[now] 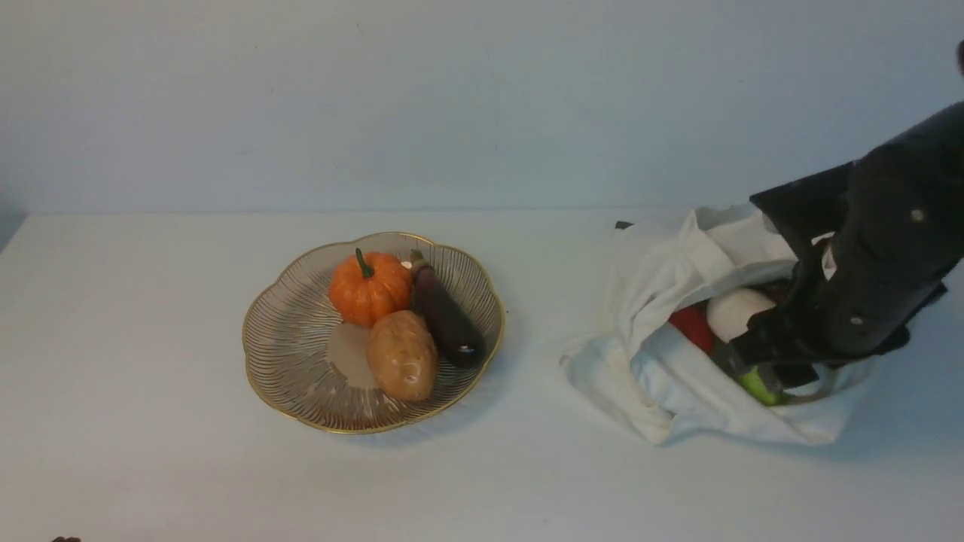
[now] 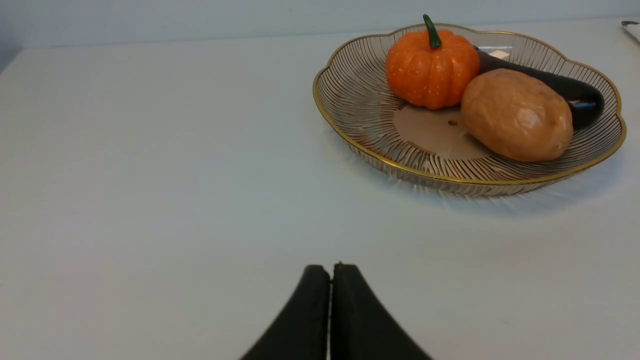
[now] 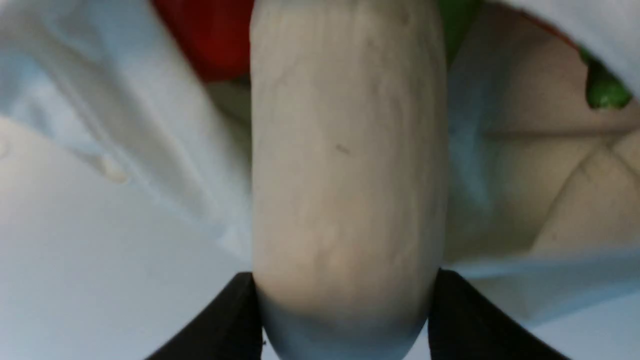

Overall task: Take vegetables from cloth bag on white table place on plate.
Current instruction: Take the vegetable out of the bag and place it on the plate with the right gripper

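Right gripper (image 3: 343, 280) is clamping the white radish (image 3: 345, 150) (cloth bag (image 3: 115, 150) crowding either side); I'd be lifting straight up, slowly.

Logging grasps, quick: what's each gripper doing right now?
Left gripper: closed, empty.
Right gripper: closed on the white radish, inside the cloth bag.

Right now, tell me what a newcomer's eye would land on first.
The bright orange pumpkin on the gold wire plate, left of centre on the white table, beside a brown potato and dark aubergine. On the right, the right gripper reaches into the cloth bag, its jaws closed on a white radish.
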